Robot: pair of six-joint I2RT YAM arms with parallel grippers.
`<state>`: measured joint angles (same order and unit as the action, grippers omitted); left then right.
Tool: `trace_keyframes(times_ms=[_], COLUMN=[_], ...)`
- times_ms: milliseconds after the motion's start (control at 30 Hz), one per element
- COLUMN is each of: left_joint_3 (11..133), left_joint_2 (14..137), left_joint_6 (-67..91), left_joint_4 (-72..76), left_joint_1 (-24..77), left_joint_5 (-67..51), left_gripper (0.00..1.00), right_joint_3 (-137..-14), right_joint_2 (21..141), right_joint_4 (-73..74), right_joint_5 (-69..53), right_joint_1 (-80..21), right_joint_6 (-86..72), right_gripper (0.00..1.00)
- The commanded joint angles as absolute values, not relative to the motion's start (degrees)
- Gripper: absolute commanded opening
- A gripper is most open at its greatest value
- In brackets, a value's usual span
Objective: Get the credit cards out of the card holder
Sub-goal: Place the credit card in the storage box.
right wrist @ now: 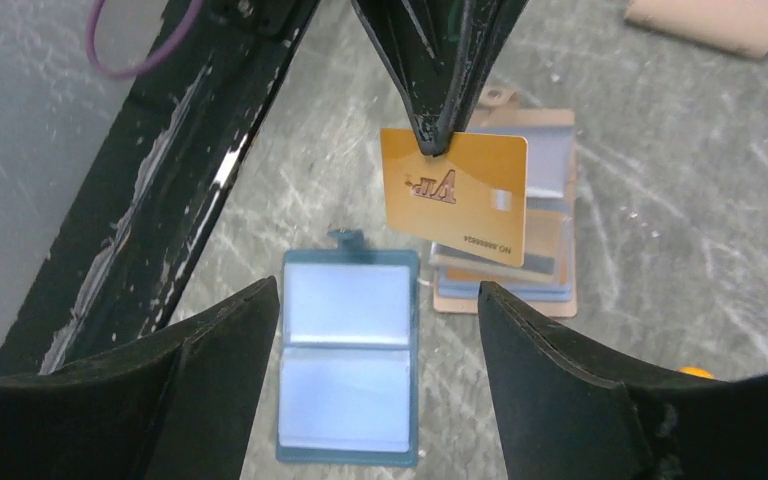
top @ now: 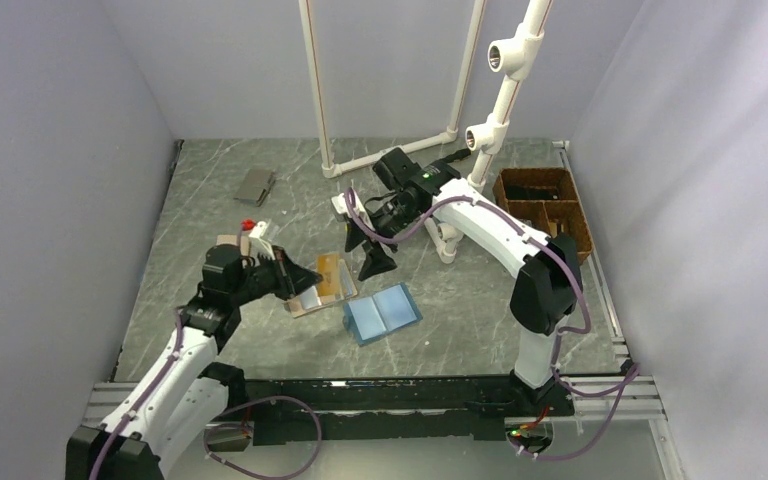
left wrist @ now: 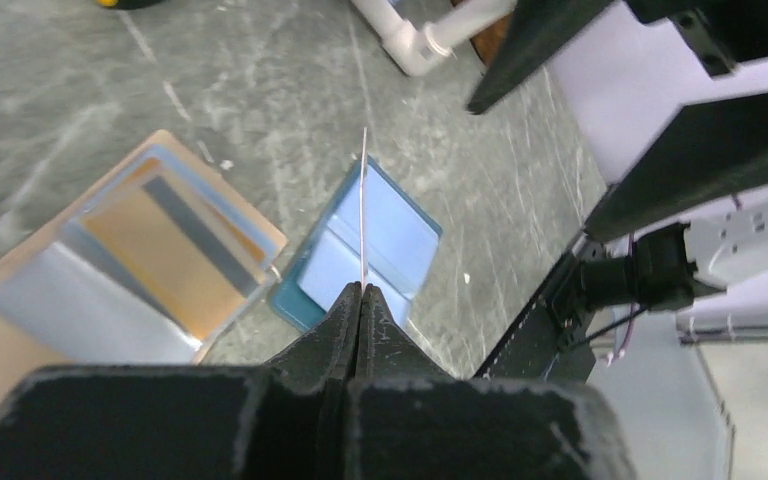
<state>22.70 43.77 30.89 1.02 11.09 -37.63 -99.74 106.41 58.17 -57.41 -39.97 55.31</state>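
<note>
- Top view: the card holder (top: 307,299) is lying open on the table (top: 470,320), near its centre. The left jaws are hanging over it and the right jaws are hovering just beyond.
- Left wrist: the left jaws are pinching fully shut on a gold card (left wrist: 363,200), seen edge-on and lifted clear. A striped card (left wrist: 165,250) is sitting in the holder.
- Right wrist: the right jaws are standing wide, gripping nothing. By my judgement one card is out and at least one is remaining.

- A light-blue bifold (top: 382,313) lies open, low centre of the top view.
- A small grey folded wallet (top: 255,185) sits upper left on the marbled table (top: 460,335).
- A brown divided box (top: 535,203) stands at right.
- A white pipe frame (top: 313,70) rises at the back.
</note>
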Motion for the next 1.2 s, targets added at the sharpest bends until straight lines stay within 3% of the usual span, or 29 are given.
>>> trace_keyframes(times_ms=[0, 367, 600, 833, 933, 967, 1000, 1067, 1167], left_joint_3=[24.2, 25.7, 25.5, 24.4, 24.6, 25.1, 26.3, 29.1, 33.6], left_joint_2=[44.4, 46.5, 46.2, 43.9, 43.5, 43.4, 43.1, 42.2, 40.0], left_joint_6=[25.6, 20.0, 19.6, 19.4, 20.5, 21.6, 23.3, 25.9, 26.3], left_joint_4=[5.3, 6.4, 7.9, 8.9, 8.8, 7.3, 4.8, -1.2, -7.5], left_joint_1=[17.5, 27.5, 29.2, 30.0, 30.0, 30.0, 29.9, 30.0, 30.0], left_joint_5=[-35.1, -30.8, -30.9, -30.7, -30.2, -29.0, -27.0, -23.4, -23.4], left_gripper=[0.00, 0.00, 0.00, 0.00, 0.02, 0.11, 0.26, 0.66, 0.91], right_joint_3=[-97.3, -96.1, -96.9, -97.2, -96.7, -97.6, -98.8, -101.6, -98.5], right_joint_2=[103.6, 105.0, 107.7, 108.5, 108.0, 107.9, 107.8, 107.6, 104.7], right_joint_4=[63.6, 59.5, 60.1, 63.6, 64.0, 65.6, 68.0, 76.7, 82.3], right_joint_5=[-56.3, -55.4, -56.5, -56.5, -54.0, -51.8, -50.1, -47.7, -42.2], right_joint_1=[-39.8, -40.2, -41.6, -42.8, -44.3, -44.8, -45.3, -45.5, -45.4], right_joint_6=[67.7, 59.1, 55.9, 57.5, 57.2, 57.0, 57.7, 64.2, 69.4], right_gripper=[0.76, 0.73, 0.58, 0.27, 0.03, 0.00, 0.00, 0.00, 0.00])
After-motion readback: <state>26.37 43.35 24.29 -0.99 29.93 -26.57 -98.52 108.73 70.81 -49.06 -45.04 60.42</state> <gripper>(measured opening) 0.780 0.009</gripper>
